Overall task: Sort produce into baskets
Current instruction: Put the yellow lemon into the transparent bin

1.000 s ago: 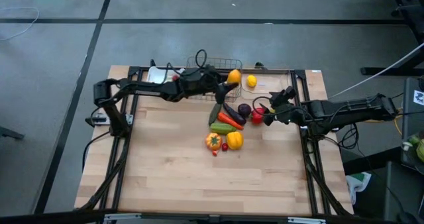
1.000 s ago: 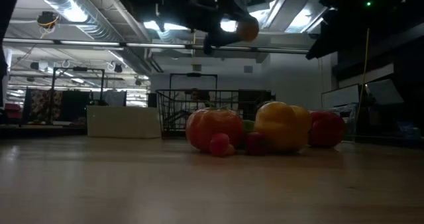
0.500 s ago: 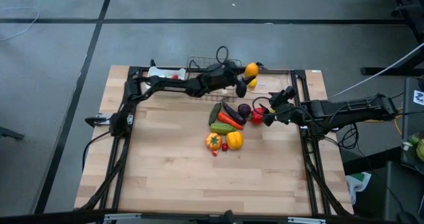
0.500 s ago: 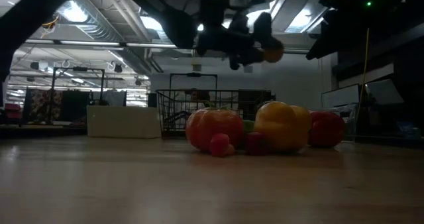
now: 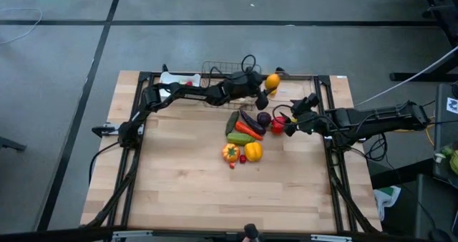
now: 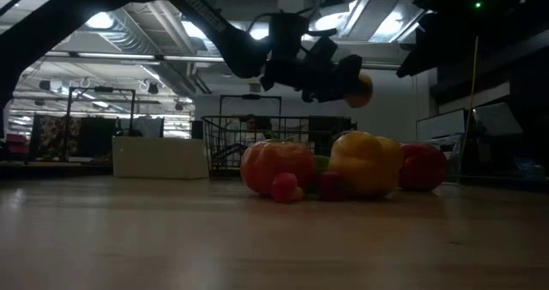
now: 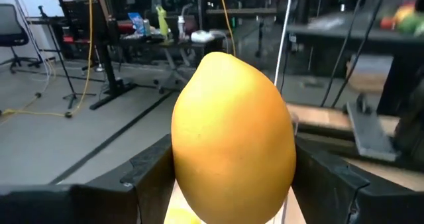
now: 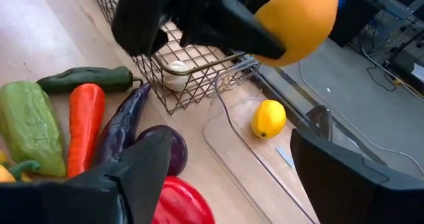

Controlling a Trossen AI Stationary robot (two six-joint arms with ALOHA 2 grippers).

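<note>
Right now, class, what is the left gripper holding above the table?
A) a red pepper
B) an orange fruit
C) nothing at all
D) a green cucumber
B: the left gripper is holding the orange fruit, carried in the air near the clear bin where a lemon already lies; the left wrist view shows the fruit between its fingers.

One camera looks straight down on the pale wooden table (image 5: 186, 177); another sits at tabletop level facing the far room. Both wrist cameras closely share the round orange fruit (image 7: 233, 138).
</note>
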